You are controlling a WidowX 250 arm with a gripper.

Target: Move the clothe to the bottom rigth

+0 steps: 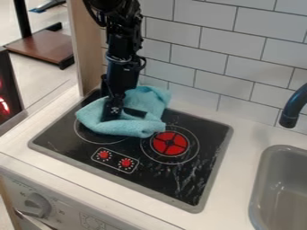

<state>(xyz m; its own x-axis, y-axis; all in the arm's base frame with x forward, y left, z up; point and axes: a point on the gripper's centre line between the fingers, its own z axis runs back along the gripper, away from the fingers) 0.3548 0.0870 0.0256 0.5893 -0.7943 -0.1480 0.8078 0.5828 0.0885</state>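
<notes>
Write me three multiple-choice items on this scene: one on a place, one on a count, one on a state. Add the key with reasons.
1. Where does the light-blue cloth lie?
A) in the sink
B) on the stovetop
C) on the floor

2. How many red knobs are on the stovetop?
A) two
B) four
C) five

3. How does the cloth lie?
A) spread flat
B) rolled into a tight tube
C) bunched up in loose folds

Key:
1 B: it rests on the black surface, towards the tiled wall.
2 A: one pair sits inside the white outline.
3 C: its folds rise beside the gripper.
</notes>
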